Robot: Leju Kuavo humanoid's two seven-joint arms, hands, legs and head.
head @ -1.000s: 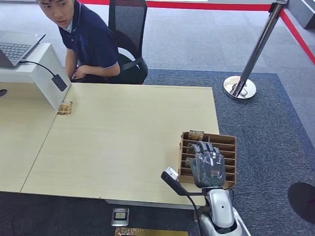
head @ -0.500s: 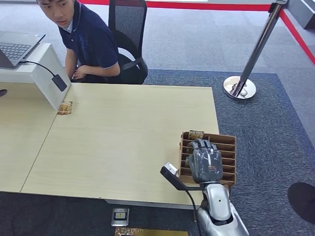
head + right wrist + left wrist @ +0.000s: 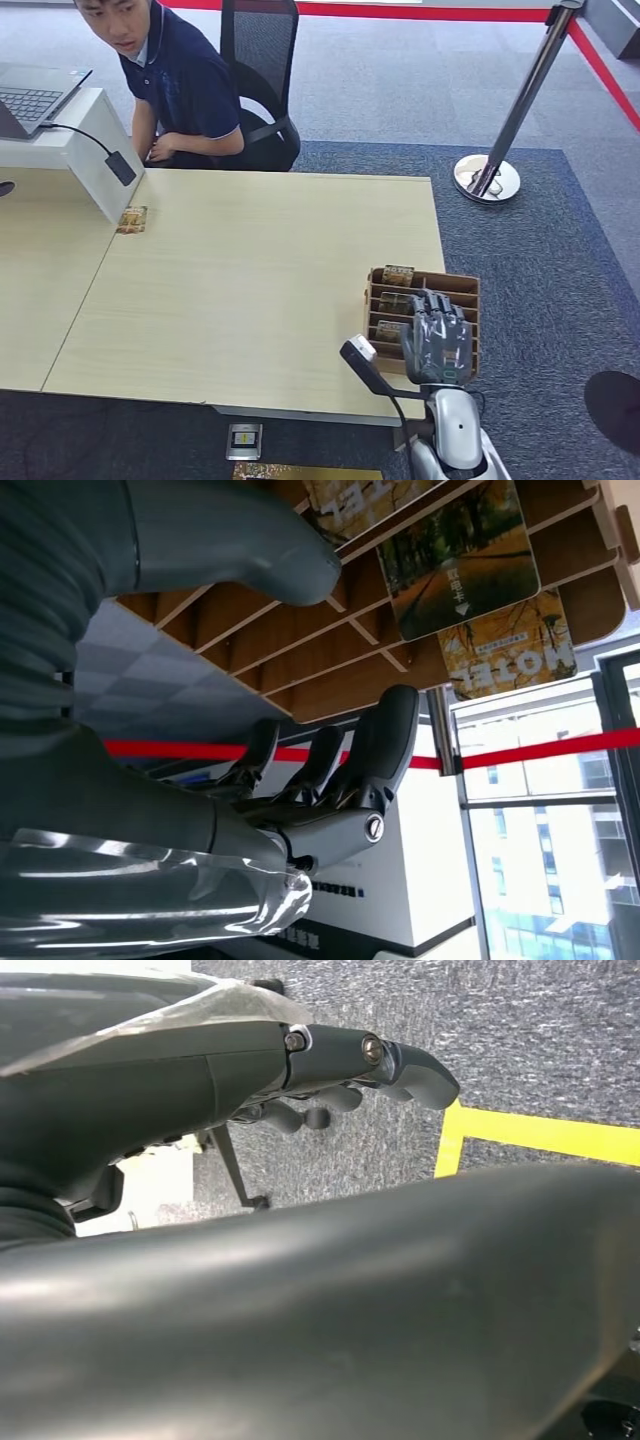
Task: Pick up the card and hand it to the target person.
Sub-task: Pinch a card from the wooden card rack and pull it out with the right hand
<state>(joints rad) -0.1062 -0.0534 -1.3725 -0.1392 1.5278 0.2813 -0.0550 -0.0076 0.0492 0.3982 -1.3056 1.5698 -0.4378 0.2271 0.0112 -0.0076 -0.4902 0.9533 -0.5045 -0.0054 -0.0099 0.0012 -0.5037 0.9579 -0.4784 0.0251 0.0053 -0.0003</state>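
Head view: right hand (image 3: 438, 338) hovers over the wooden slotted card rack (image 3: 460, 288) that sits at the tabletop's (image 3: 249, 290) near right corner. Fingers point toward the far edge, slightly spread; nothing seen between them. Right wrist view agrees: dark fingers (image 3: 377, 740) extended and apart from the thumb (image 3: 249, 540), which lies near the rack's dividers; no card pinched, hand holds nothing.

Cards in the rack: one (image 3: 398, 274) stands in the farthest slot at the rack's left end, two more (image 3: 392, 300) show in slots nearer the robot, just left of the hand. Right wrist view shows three printed cards (image 3: 460, 555) with autumn-tree pictures, lying in adjacent slots, clear of the fingertips.

A separate card (image 3: 132, 219) lies flat near the tabletop's far left corner, against the foot of a white stand (image 3: 90, 150) carrying a laptop (image 3: 34, 95).

Person (image 3: 177, 85) in dark polo seated in a black chair (image 3: 260, 60) beyond the far edge.

Left hand (image 3: 355, 1070) hangs over grey carpet; fingers look loosely extended, but the view is poor, so I cannot tell its state.
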